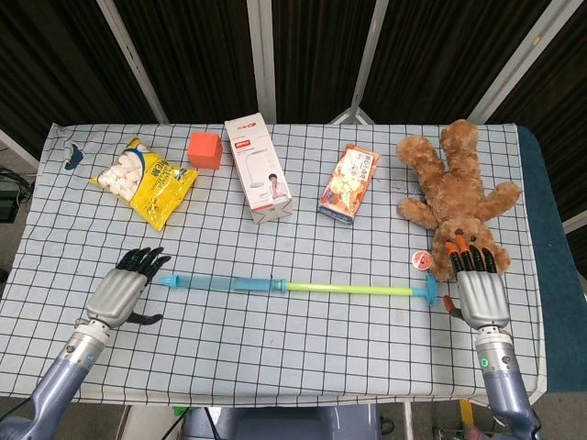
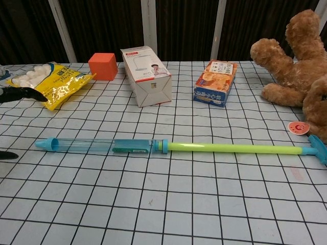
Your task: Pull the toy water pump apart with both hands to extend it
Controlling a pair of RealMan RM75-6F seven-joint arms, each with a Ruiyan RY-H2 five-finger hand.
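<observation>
The pump (image 1: 293, 287) is lying flat on the checked surface (image 1: 303, 348), stretched between the two hands, its green rod drawn far out of the clear blue barrel, so the extending looks done. The left hand (image 1: 122, 291) is moving in the air just beside the barrel's capped tip, not touching it, fingers spread and holding nothing. The right hand (image 1: 479, 289) is moving in the air just past the blue T-handle, likewise clear of it with fingers apart and empty. Judging by its looks, the pump is light, hollow plastic: stiff along its length, smooth and rather slippery, and likely to roll on the cloth. The thin rod would probably flex or bind if pulled off-axis, so the sound grips are the T-handle by the right hand and the barrel near its cap by the left, pulling straight along the axis. Beyond the right hand a soft, furry teddy bear (image 1: 456, 194) is sprawling; beyond the left, a crinkly yellow snack bag (image 1: 145, 181); two cartons and an orange cube are standing further off.
</observation>
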